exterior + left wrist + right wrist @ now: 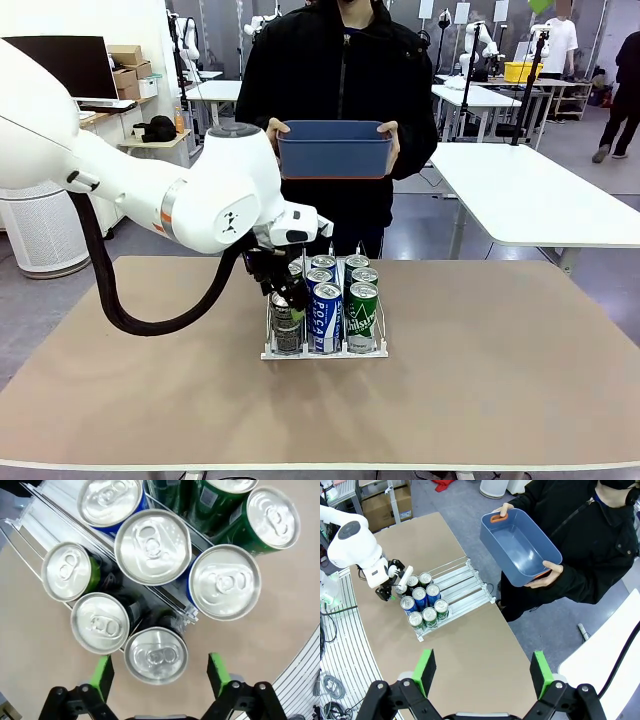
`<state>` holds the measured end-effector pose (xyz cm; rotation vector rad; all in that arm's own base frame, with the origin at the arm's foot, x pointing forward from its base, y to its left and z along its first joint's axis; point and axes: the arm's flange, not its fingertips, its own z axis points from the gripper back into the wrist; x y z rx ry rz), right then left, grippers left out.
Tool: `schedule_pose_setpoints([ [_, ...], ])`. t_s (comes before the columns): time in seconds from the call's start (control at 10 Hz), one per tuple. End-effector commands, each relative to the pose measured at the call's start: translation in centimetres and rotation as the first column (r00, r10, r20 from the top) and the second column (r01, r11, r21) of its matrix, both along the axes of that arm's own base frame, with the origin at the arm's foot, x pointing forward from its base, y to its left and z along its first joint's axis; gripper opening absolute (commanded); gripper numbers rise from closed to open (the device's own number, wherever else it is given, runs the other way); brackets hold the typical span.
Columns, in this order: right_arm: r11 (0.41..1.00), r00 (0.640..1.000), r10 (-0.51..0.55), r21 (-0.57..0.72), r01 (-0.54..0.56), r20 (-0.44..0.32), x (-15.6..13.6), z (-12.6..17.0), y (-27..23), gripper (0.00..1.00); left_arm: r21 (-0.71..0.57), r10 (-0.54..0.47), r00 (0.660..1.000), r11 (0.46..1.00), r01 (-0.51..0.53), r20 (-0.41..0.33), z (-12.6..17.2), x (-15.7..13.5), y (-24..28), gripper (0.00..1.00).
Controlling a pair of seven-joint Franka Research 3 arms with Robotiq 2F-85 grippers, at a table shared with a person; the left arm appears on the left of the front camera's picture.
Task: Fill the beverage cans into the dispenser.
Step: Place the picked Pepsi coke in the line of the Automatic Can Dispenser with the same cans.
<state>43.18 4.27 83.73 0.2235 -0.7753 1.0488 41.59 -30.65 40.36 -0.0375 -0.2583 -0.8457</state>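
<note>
**Left fingers spread over the front dark can in the dispenser**

While the left gripper (160,672) hangs over the near left corner of the dispenser (325,351), its two green-padded fingers (102,676) stand apart, one on each side of a dark can (156,655), and they do not touch it. In the left wrist view this can sits between the fingers, with a clear gap to each pad. It stands upright in the dispenser's left lane, at the front end: its long axis is vertical and the silver top with the pull tab faces up toward the camera.

Behind it in the same lane stand two more cans. In the middle lane the front can is a blue-and-white Pocari can (326,317), also upright, with its print facing the robot's side. In the right lane the front can is a green can (362,316), upright too. More cans stand behind these two.

The dispenser rests on the desk (500,370), its lanes running away from the robot toward the person.

The right gripper (482,675) is high above the desk, well apart from the dispenser, with its fingers wide apart and nothing between them.

Beyond the dispenser, the person holds a blue bin (334,149) with both hands.
</note>
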Motion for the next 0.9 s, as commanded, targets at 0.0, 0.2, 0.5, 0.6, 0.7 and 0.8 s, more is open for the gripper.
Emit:
schedule_pose_setpoints([
  [0.0, 1.000, 1.000, 0.002, 0.003, -0.002, 0.002, -0.1, 0.0, 0.0, 1.00, -0.020, 0.028, 0.999, 0.999, -0.028, 0.016, 1.6, -1.4, 0.2, 1.00],
  [0.2, 1.000, 1.000, 0.002, 0.003, -0.002, 0.002, -0.1, 0.0, 0.0, 1.00, -0.050, 0.022, 1.000, 0.999, -0.021, 0.017, 2.5, -2.1, 0.4, 1.00],
  [0.5, 1.000, 1.000, 0.002, 0.003, -0.002, 0.002, -0.1, 0.0, 0.0, 1.00, -0.040, 0.016, 0.999, 0.999, -0.015, 0.035, 3.4, -1.5, -0.2, 1.00],
  [0.6, 1.000, 1.000, 0.002, 0.003, -0.002, 0.002, -0.1, 0.0, 0.0, 1.00, -0.040, 0.016, 0.999, 0.999, -0.015, 0.035, 3.4, -1.5, -0.2, 1.00],
  [0.7, 1.000, 1.000, 0.002, 0.003, -0.002, 0.002, -0.1, 0.0, 0.0, 1.00, -0.040, 0.016, 0.999, 0.999, -0.015, 0.035, 3.4, -1.5, -0.2, 1.00],
  [0.8, 1.000, 1.000, 0.002, 0.003, -0.002, 0.002, -0.1, 0.0, 0.0, 1.00, -0.040, 0.016, 0.999, 0.999, -0.015, 0.035, 3.4, -1.5, -0.2, 1.00],
])
